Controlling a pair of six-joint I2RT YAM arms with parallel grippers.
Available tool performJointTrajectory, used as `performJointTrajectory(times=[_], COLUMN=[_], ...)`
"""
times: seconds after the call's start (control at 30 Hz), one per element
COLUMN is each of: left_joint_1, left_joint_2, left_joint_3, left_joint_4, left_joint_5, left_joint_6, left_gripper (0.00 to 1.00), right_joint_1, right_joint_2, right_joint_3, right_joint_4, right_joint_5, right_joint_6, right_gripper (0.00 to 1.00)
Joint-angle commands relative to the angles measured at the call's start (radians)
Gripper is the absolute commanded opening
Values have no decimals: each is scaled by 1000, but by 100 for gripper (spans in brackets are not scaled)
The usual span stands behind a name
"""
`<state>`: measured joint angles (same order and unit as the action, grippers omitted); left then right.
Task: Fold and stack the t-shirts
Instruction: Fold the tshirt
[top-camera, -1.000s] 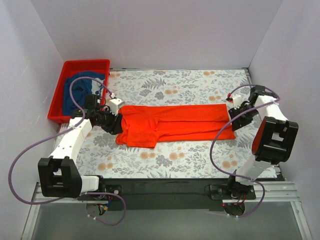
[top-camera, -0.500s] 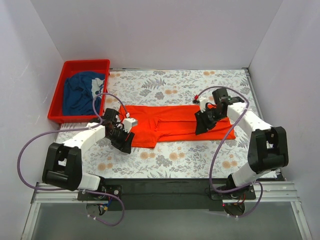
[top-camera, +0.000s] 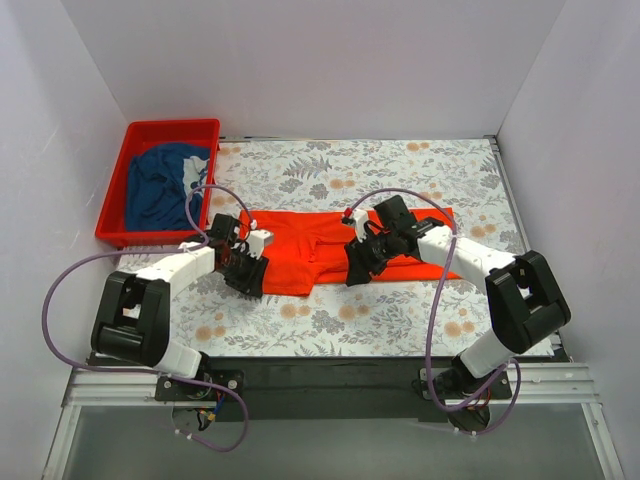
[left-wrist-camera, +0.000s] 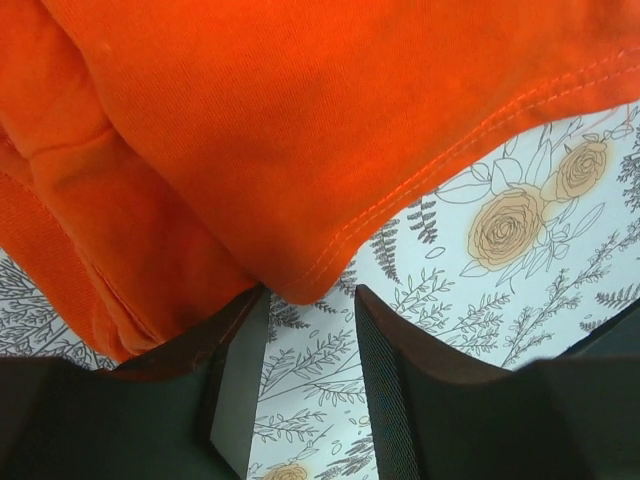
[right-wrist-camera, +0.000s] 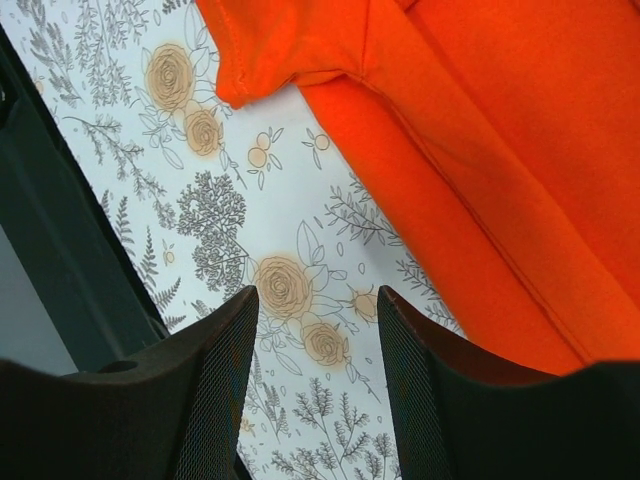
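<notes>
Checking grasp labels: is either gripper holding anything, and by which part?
Nothing is held. The left gripper is open at a corner of the orange shirt, not pinching it. The right gripper is open over bare tablecloth.

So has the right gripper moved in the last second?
Yes. The right gripper has swung away from the right edge of the table toward the red bin, and now hangs at the near edge of the orange t-shirt.
</notes>
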<state>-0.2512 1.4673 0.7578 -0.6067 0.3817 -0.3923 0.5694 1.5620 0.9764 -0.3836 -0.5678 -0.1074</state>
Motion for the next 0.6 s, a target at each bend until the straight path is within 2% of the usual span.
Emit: performJointTrajectory(times=[0.0, 0.1, 0.13, 0.2, 0.4, 0.57], left_joint_1=[-3, -5, -3, -3, -3, -5], left_joint_2=[33, 33, 31, 24, -35, 4], left_joint_3=[18, 35, 41, 54, 152, 273], left_joint_4=[50, 42, 32, 9, -106, -96], left_joint_5=[-6, 23, 32, 49, 118, 227], left_joint_6=[-6, -10, -10, -8, -5, -65], left_gripper=[38, 25, 13, 0, 0, 0], right_joint_1=[-6, -28, -38, -80, -198, -264], right_joint_2=[-2, -23, -31, -48, -80, -86], right_joint_3=[10, 13, 13, 13, 7, 2], right_joint_4=[45, 29, 16, 0, -67, -89], right_joint_5=[37, 55, 59, 63, 57, 60], right_joint_6=[9, -11, -18, -43, -115, -150], right_gripper=[58, 57, 57, 57, 57, 57])
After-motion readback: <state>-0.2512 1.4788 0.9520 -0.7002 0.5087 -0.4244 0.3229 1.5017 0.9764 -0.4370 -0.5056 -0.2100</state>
